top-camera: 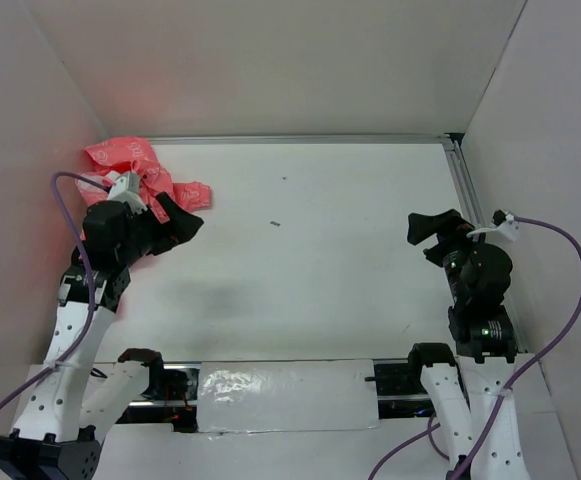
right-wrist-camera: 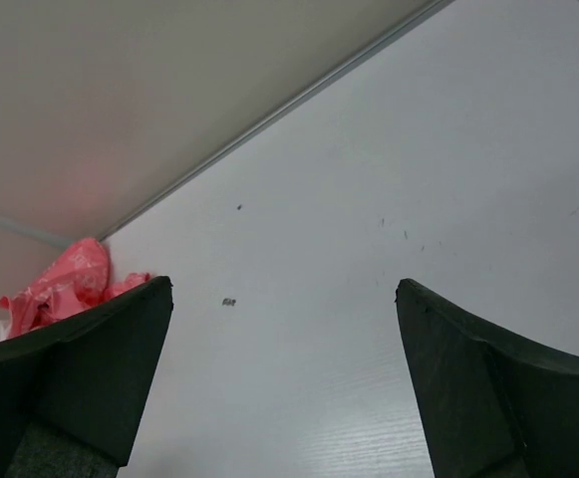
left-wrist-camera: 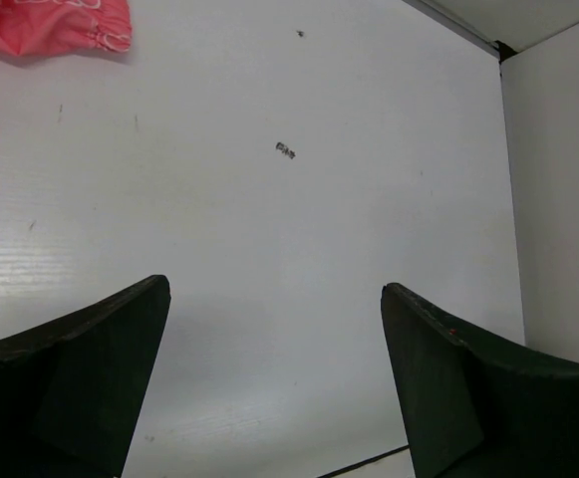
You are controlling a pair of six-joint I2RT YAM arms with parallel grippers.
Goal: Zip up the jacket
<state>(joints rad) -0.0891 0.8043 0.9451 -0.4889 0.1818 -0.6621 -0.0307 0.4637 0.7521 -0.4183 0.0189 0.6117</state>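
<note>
From above, the jacket [top-camera: 130, 168] lies as a crumpled coral-pink heap of thin, wrinkled fabric with a pale print in the counter's far left corner, against the left wall. The left arm's dark wrist covers the heap's near part. The left gripper [top-camera: 192, 222] points toward the middle of the counter, just beside a loose pink fold. The right gripper [top-camera: 428, 236] is near the right edge, well apart from the jacket, also pointing inward. The counter [top-camera: 330, 290] is flat, matte and white, with a tiny dark speck [top-camera: 275, 224] near its middle. A glossy, crinkled clear sheet [top-camera: 280, 395] lies along the near edge between the arm bases.

In the left wrist view, the left gripper [left-wrist-camera: 274, 289] has its two black, wedge-shaped fingers [left-wrist-camera: 80, 368] spread wide, with only bare counter between them. A rounded pink bulge of the jacket [left-wrist-camera: 55, 25] with white looping print shows at the top left, off to one side of the fingers and not touching them.

In the right wrist view, the right gripper [right-wrist-camera: 284, 284] is likewise spread wide and holds nothing. The jacket [right-wrist-camera: 65, 284] shows as a rumpled pink mound in the far corner where the counter meets the walls, partly hidden behind the left-hand finger.
</note>
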